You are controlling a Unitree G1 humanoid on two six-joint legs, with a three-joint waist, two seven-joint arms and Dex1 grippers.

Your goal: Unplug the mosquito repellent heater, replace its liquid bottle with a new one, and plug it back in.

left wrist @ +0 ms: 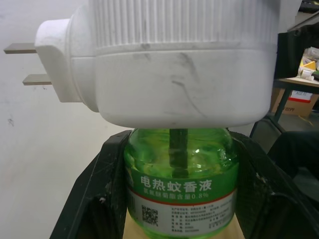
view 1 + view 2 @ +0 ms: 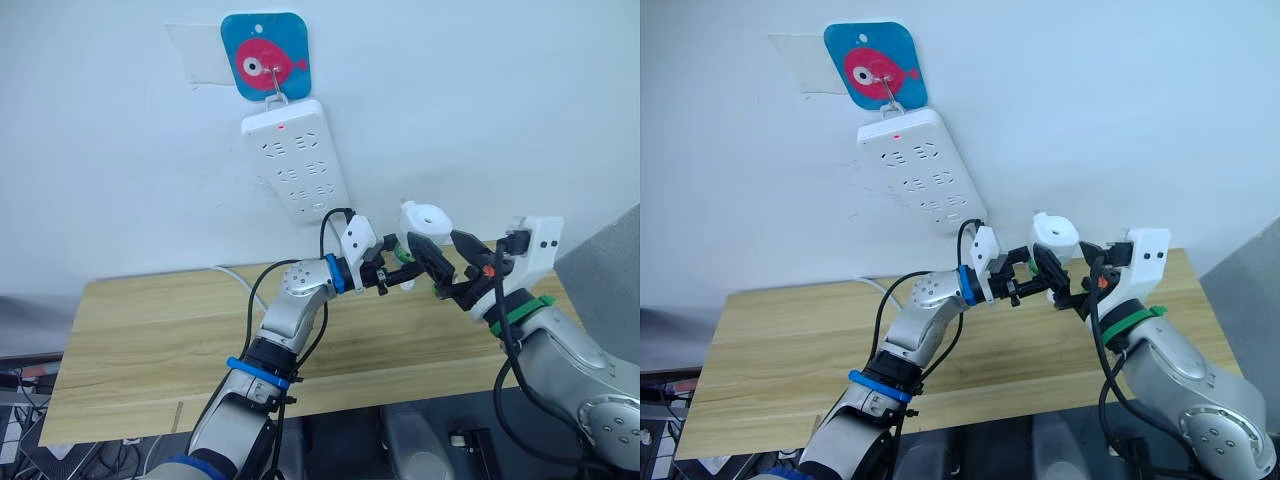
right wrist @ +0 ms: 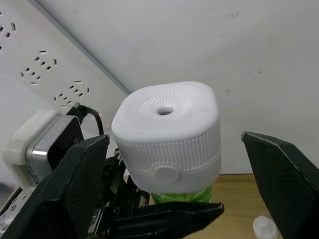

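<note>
White wall, long white power strip (image 2: 295, 158) hanging. Below it, the small white rounded plastic heater (image 2: 424, 222) sits unplugged on its green glass-like bottle (image 1: 179, 186), clenched by the left gripper (image 2: 398, 262); right gripper (image 2: 462, 262) released. Light, probably slick: hold the ribbed shell.

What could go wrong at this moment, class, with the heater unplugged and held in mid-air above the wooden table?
1. The right gripper is open around the mosquito repellent heater, so only the left gripper, shut on the green liquid bottle, seems to carry it. A slip might drop both.
2. Its bare plug prongs could knock the wall.
3. The small white cap on the table could be knocked off.
</note>
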